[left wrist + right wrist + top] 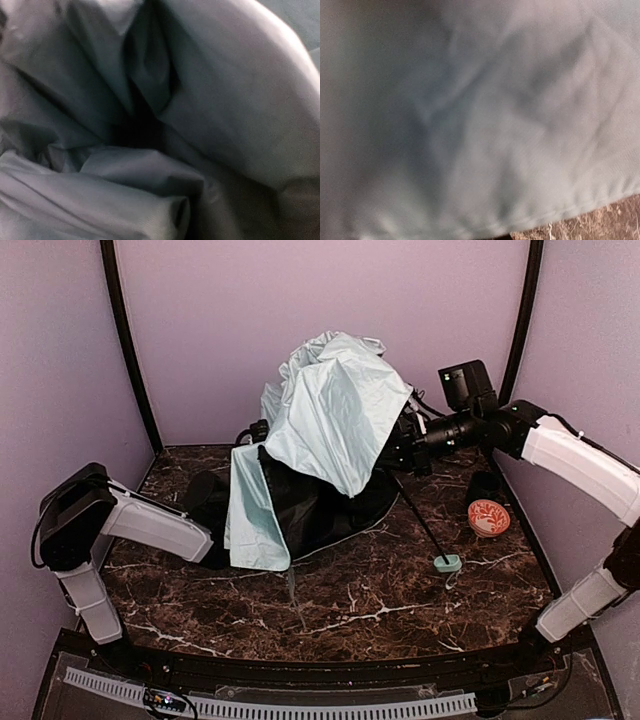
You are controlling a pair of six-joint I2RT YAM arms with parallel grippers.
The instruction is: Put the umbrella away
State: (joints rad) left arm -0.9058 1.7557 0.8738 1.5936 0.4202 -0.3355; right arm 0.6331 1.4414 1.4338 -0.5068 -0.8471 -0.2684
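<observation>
Top external view, collapsing step: umbrella (330, 420) heaped half-open at the table (350, 625) middle, both jaws buried in its fabric (225, 100), closed, hold unseen; next, probably gathering that fabric down the shaft (420, 520).

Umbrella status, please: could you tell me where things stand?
Both end effectors shut, buried in fabric. Umbrella heaped mid-scene, shaft out, handle on table. Patterned bowl right of handle, apart.
</observation>
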